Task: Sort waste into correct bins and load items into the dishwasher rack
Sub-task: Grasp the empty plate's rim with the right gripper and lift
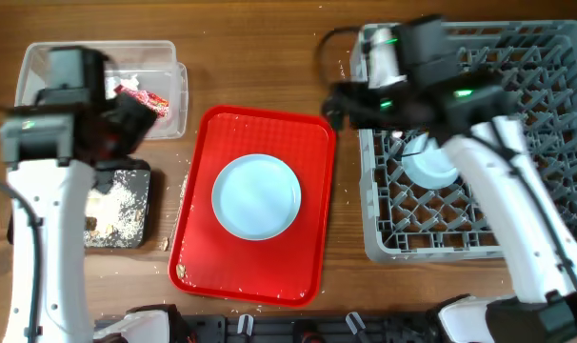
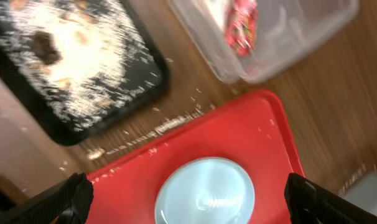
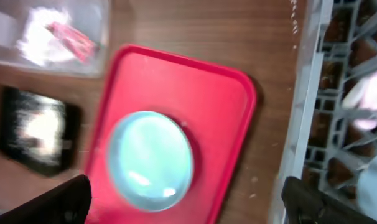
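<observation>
The large light blue plate lies on the red tray; it also shows in the left wrist view and the right wrist view. The clear tub at the back left holds white napkins and the red-and-white wrapper. The black tray holds rice and brown scraps. The grey dishwasher rack at the right holds a bowl. My left gripper is open and empty above the table near the tub and the black tray. My right gripper is open and empty near the rack's left edge.
Rice grains lie scattered on the wooden table between the black tray and the red tray. The left arm covers part of the tub and the black tray in the overhead view. The right arm crosses over the rack.
</observation>
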You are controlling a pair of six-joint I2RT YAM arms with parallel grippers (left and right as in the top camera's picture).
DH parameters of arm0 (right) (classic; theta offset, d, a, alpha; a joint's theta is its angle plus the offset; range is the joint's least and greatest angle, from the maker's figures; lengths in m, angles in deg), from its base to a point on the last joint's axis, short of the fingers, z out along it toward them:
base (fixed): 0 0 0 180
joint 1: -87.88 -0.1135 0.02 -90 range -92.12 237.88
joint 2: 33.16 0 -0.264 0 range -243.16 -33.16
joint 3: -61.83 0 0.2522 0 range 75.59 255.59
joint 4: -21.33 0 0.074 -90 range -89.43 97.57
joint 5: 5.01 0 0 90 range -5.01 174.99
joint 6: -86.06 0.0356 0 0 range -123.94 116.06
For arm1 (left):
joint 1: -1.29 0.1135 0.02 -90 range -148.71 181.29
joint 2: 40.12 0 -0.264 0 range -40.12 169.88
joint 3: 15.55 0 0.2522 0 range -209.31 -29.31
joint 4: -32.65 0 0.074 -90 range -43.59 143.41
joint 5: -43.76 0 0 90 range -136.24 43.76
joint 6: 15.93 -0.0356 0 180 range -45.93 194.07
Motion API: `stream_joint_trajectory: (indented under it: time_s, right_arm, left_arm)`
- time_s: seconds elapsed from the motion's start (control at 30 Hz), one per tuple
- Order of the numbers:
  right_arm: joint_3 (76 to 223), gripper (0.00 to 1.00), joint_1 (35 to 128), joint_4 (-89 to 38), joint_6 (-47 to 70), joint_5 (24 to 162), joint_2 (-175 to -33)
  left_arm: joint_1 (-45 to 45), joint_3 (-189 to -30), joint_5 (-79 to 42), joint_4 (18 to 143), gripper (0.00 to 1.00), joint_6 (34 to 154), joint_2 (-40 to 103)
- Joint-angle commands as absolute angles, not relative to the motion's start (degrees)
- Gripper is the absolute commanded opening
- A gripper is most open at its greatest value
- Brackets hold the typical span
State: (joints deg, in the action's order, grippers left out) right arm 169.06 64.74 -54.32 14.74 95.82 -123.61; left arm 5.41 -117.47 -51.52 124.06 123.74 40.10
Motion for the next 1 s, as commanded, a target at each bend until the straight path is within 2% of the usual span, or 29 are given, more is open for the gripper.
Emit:
stream_joint_trajectory:
  time_s: [0.0,0.17,0.23,0.33,0.4,0.7,0.8,0.9,0.97]
  right_arm:
    - [168.9,1.0,59.8,-50.6,13.1,83.8,-126.9]
    - [168.9,0.99,58.9,-45.9,11.5,91.0,-134.6]
    - [168.9,0.87,58.3,-45.3,6.4,97.6,-139.3]
    - [168.9,0.72,56.7,-45.9,6.3,98.0,-144.7]
    - [168.9,0.67,55.5,-46.5,6.1,98.0,-147.6]
    - [168.9,0.67,52.8,-47.3,3.6,97.5,-157.3]
    - [168.9,0.58,52.8,-47.3,3.6,98.1,-159.7]
    - [168.8,0.55,52.6,-48.0,3.5,98.6,-161.3]
    - [168.8,0.38,52.4,-48.1,3.7,98.6,-161.5]
  left_arm:
    - [12.8,-118.0,-52.8,124.3,1.0,123.6,39.9]
    - [15.9,-118.0,-52.7,124.3,1.0,123.6,39.9]
    - [15.9,-118.0,-52.7,124.3,1.0,123.6,39.9]
    - [15.9,-118.0,-52.7,124.3,1.0,123.6,39.9]
    - [15.9,-118.0,-52.7,124.3,1.0,123.6,39.9]
    - [15.9,-118.0,-52.7,124.3,1.0,123.6,39.9]
    - [15.9,-118.0,-52.7,124.3,1.0,123.6,39.9]
    - [15.9,-118.0,-52.7,124.3,1.0,123.6,39.9]
    - [15.9,-118.0,-52.7,124.3,1.0,123.6,39.9]
